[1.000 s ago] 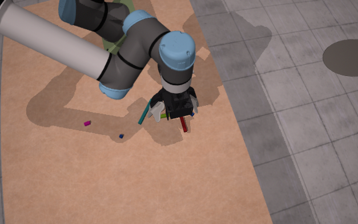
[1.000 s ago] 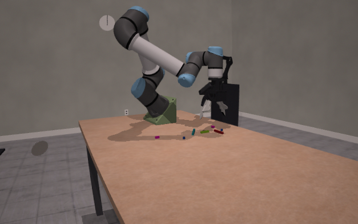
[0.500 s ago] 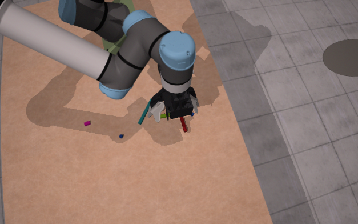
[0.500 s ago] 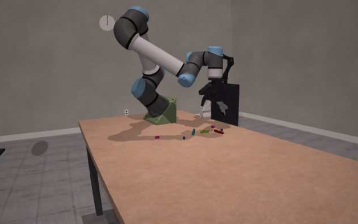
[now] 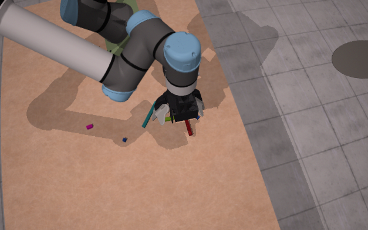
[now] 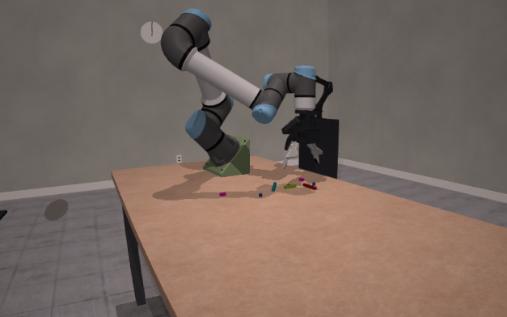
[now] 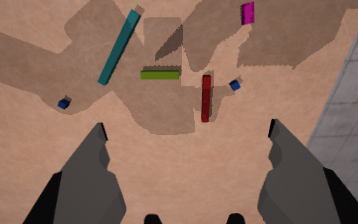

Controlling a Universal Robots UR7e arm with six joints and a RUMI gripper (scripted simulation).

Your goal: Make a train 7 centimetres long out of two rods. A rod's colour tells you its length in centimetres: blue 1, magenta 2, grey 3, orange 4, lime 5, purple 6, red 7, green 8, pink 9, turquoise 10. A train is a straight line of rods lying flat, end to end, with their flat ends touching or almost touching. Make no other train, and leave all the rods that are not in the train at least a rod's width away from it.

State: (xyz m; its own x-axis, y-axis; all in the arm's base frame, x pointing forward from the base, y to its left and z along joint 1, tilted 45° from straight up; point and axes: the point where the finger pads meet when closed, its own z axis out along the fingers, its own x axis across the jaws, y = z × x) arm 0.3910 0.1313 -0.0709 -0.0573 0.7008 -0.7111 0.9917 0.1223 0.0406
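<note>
Your tool [image 7: 185,150] hangs above the tabletop [image 6: 295,251], jaws spread wide, nothing between them. The lime rod [image 7: 160,75] lies flat just beyond the tool; a magenta rod [image 7: 247,13] sits further off, another [image 5: 89,127] well apart — lime plus magenta makes seven. Pick lime or magenta first, come straight down, jaws across the narrow sides, mid-length. Mind the red rod [image 7: 206,98] and turquoise rod [image 7: 120,47] close by — likely easy to nudge.
</note>
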